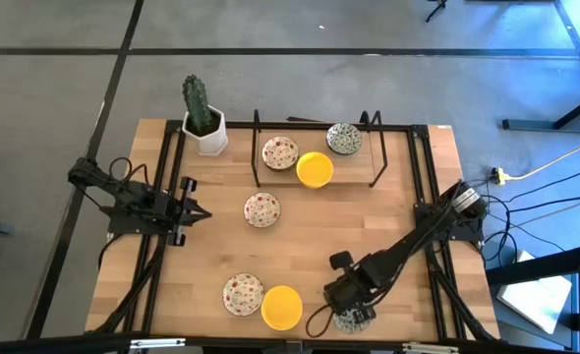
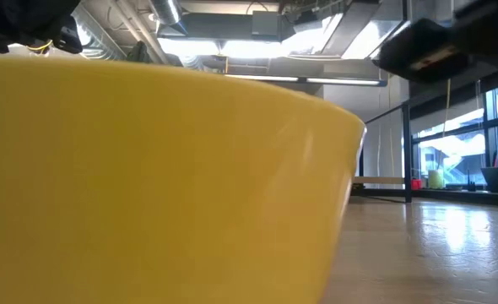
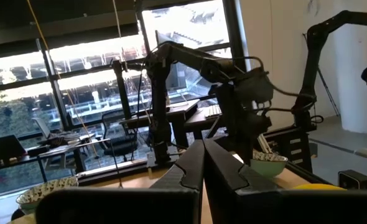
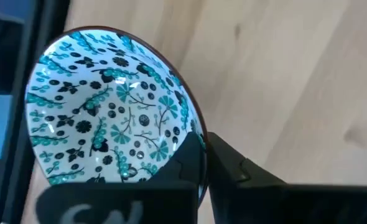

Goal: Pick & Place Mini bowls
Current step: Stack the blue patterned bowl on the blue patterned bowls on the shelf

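A: Right wrist view: which step?

B: Grasping. The right pincer is clamped on the patterned bowl's rim at the table's near edge.

A: Next?

B: Probably a level lift.

The worktop is made of pale wooden planks with a smooth, faintly shiny finish. The patterned bowl is seen as glossy glazed ceramic, as is the plain yellow bowl. A matt black metal frame is set along the worktop's edges. The right end effector is formed of matt dark plastic.
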Robot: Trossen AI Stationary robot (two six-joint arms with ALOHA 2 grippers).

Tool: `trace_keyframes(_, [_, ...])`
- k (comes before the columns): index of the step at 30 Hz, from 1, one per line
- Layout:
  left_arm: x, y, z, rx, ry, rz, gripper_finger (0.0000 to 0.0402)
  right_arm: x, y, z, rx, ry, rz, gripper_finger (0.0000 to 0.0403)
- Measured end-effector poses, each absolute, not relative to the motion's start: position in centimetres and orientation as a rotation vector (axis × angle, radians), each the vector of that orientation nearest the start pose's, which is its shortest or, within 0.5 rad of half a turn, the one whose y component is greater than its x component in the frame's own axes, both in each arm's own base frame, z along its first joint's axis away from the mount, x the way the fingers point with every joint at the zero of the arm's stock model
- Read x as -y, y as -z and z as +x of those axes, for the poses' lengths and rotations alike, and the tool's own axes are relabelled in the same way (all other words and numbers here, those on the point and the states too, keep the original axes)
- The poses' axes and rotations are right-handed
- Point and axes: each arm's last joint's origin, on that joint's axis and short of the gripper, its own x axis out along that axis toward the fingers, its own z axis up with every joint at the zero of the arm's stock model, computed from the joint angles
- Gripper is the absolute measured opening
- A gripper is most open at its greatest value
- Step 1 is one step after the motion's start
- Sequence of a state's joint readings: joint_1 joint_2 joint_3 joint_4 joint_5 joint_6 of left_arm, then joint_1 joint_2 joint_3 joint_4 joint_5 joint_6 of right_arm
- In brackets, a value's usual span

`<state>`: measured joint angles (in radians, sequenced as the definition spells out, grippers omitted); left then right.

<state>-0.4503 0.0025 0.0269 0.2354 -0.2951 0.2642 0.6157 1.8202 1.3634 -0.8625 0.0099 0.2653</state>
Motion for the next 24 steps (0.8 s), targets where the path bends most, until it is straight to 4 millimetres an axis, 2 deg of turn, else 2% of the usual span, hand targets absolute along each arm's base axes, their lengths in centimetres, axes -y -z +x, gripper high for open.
trace_keyframes(4, [3.2,-19.5,8.6,0.260,0.122,0.168,0.0004,-19.9,-23.4,30.0,-1.290,-0.351,-0.188,0.0011])
trace_keyframes(9, [3.2,-19.5,8.6,0.261,0.121,0.169,0.0004,-17.9,-28.0,30.5,-1.230,-0.323,-0.226,0.0011])
trace_keyframes(12, [3.2,-19.5,8.6,0.260,0.120,0.171,0.0004,-16.0,-31.7,30.6,-1.114,-0.316,-0.257,0.0011])
trace_keyframes(16, [3.1,-19.5,8.6,0.260,0.067,0.168,0.0004,-11.3,-36.8,29.8,-1.023,-0.147,-0.335,0.0011])
trace_keyframes(20, [2.9,-19.6,8.6,0.253,0.003,0.158,0.0004,-4.9,-41.4,28.9,-0.922,0.097,-0.337,0.0011])
trace_keyframes(22, [2.8,-19.6,8.6,0.251,-0.013,0.156,0.0004,-1.6,-43.2,28.4,-0.877,0.189,-0.313,0.0011])
trace_keyframes(24, [2.8,-19.6,8.6,0.253,-0.031,0.151,0.0004,1.4,-44.2,27.8,-0.880,0.262,-0.316,0.0011])
